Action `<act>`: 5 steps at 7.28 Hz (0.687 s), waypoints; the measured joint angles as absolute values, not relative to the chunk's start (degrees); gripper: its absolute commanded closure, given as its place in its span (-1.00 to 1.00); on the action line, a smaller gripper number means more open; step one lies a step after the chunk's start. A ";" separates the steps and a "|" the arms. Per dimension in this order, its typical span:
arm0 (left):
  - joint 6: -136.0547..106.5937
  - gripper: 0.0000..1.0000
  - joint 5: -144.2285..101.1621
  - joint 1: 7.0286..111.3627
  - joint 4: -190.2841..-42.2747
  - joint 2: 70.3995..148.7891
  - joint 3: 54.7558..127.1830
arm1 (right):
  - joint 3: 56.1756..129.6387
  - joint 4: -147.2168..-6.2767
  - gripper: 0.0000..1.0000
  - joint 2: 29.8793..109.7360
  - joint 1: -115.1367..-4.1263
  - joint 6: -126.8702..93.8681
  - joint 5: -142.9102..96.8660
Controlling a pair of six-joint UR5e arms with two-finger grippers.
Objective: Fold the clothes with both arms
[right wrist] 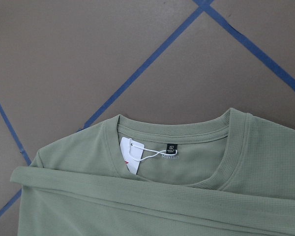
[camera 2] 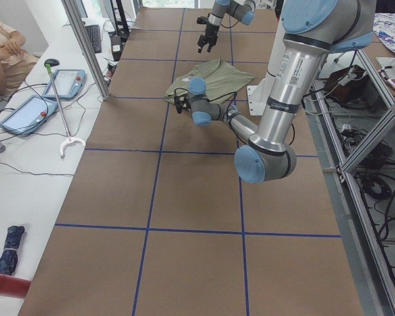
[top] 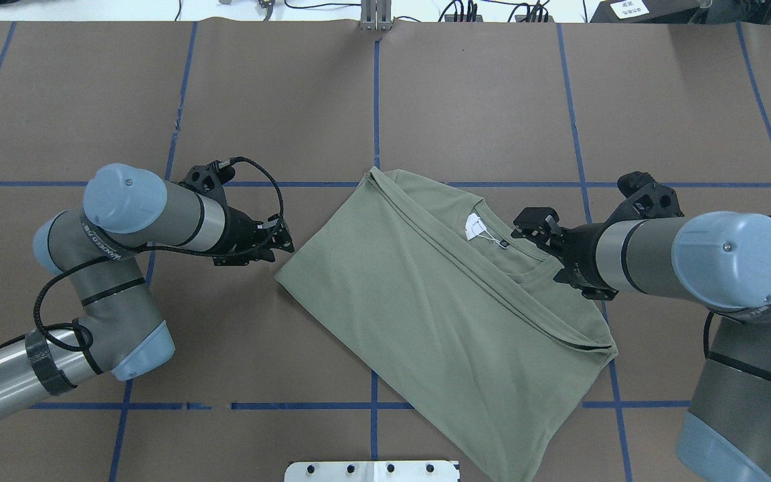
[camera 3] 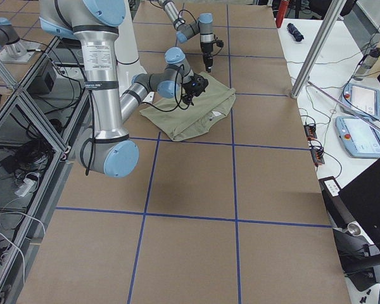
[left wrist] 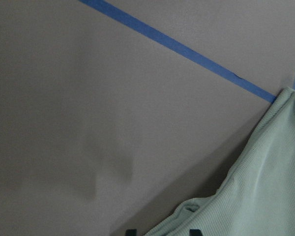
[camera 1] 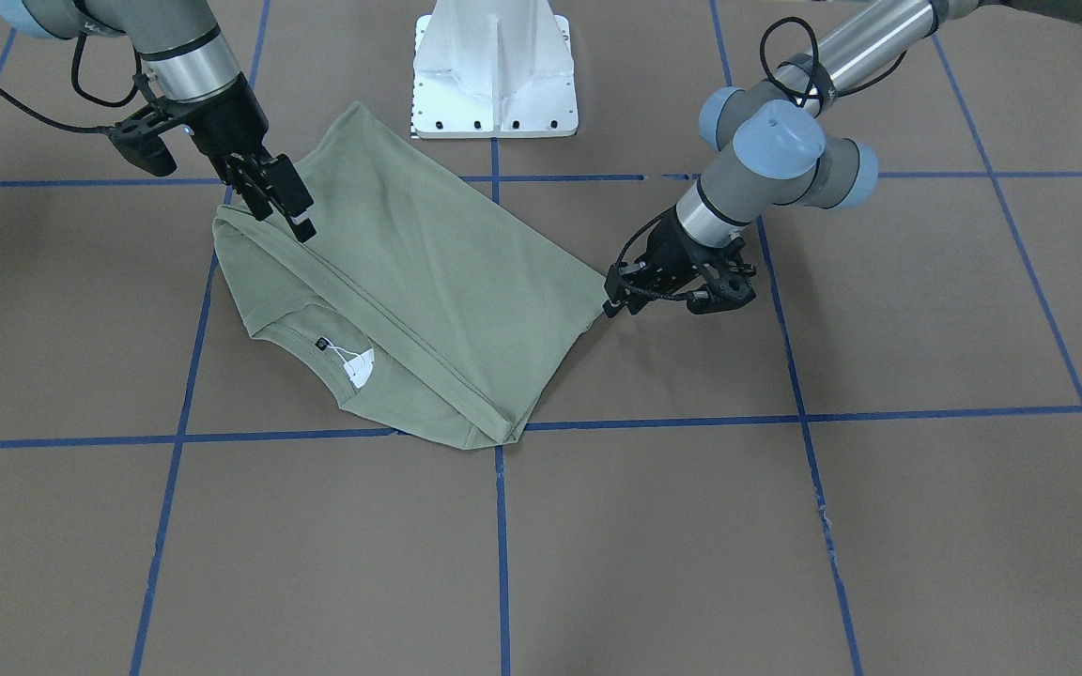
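Where blue tape lines point(top: 375, 100) rule the brown paper desk point(top: 479, 100), the sage-green shirt point(top: 425, 301) lies folded into a slanted oblong. Its fine ribbed knit, banded collar point(right wrist: 236, 147), dark neck label point(right wrist: 171, 147) and white hang tag point(right wrist: 129, 155) show. The left gripper point(camera 1: 610, 306) is part open at a pointed corner. The right gripper point(camera 1: 285, 221) hovers released above the shoulder.

Bright, even overhead light is falling; a faint soft shadow is lying just ahead of the left gripper point(camera 1: 612, 306), whose view is looking dimmer.
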State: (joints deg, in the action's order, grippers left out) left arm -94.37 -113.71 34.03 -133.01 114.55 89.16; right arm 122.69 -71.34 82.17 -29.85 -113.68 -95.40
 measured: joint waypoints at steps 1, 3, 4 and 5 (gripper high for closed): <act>-94.71 0.06 -113.58 33.97 -131.85 114.61 89.32 | 122.08 -71.39 -1.00 81.51 -29.86 -113.78 -95.35; -95.24 0.07 -113.48 33.93 -124.99 114.77 91.37 | 120.93 -71.40 -1.00 80.00 -29.87 -114.15 -95.28; -95.32 0.07 -113.49 33.93 -122.69 114.78 92.66 | 120.48 -71.49 -1.00 79.44 -29.83 -114.28 -95.28; -95.37 0.07 -113.53 33.89 -121.79 114.74 93.51 | 120.24 -71.52 -1.00 79.21 -29.81 -114.32 -95.27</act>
